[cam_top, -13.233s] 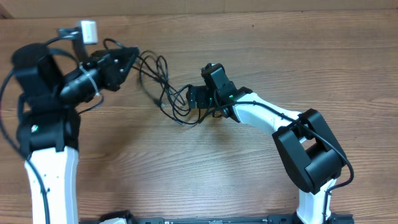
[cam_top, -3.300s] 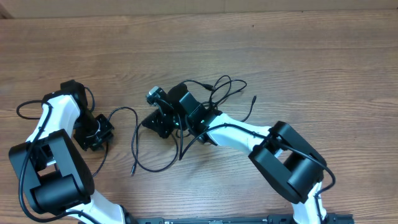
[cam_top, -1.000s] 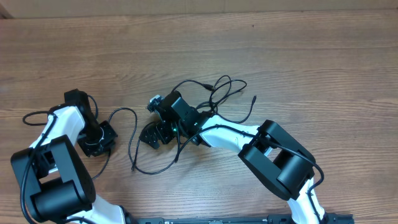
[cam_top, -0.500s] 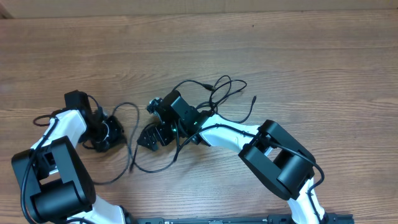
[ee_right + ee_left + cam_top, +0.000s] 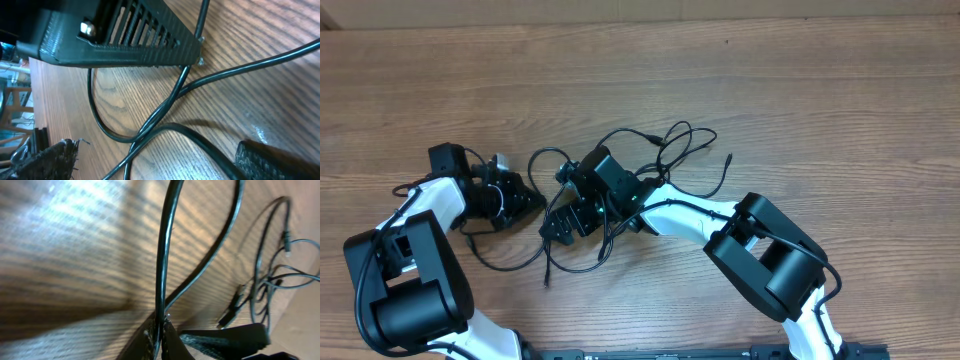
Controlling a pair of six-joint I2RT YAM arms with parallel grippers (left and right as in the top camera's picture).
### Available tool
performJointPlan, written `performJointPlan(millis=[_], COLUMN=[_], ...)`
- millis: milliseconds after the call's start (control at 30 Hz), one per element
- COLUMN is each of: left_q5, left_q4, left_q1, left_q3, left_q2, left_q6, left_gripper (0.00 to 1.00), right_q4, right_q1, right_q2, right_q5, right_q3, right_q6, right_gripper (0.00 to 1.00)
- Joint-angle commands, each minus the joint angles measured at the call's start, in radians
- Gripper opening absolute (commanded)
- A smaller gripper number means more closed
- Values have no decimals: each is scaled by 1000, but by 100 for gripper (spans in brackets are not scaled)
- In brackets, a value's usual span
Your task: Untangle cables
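Several thin black cables lie mid-table. One cable [image 5: 548, 160] loops from my left gripper [image 5: 527, 200], which is shut on it; in the left wrist view the cord [image 5: 165, 245] runs straight up from the pinched fingertips of the left gripper [image 5: 160, 330]. Its loose end [image 5: 546, 280] trails toward the front. My right gripper [image 5: 563, 226] stands open just right of the left one, low over crossing cables [image 5: 165, 127] that pass between its fingers [image 5: 45, 160]. More loops [image 5: 672, 145] lie behind the right arm, one plug [image 5: 730, 158] pointing right.
The left gripper's slatted black finger [image 5: 125, 40] fills the top of the right wrist view, very close to the right gripper. The arms' own thicker black cable [image 5: 480, 240] curves beside the left arm. Bare wooden table [image 5: 840, 110] stretches to the right and back.
My left gripper has shut on a cable and come down toward the table, close to the right gripper. The held loop came with it. The right arm has moved left.
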Motion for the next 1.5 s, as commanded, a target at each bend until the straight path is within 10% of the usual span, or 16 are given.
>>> performJointPlan(millis=[0,400,1467], left_q5=[93,186,133], left_q4=[7,-14,-3], left_q1=[-8,-12,-53], left_q3=[-8,-13,-13], left_q2=[12,22,22], left_q6=[7,-72,-372], left_gripper=[5,4,4], right_q4=[-8,-6,-38], right_q1=[-1,6,6], right_q2=[11,13,12], right_q5=[89,204,296], right_q3=[22,22,21], right_q6=[39,51,51], right_gripper=[100,100,43])
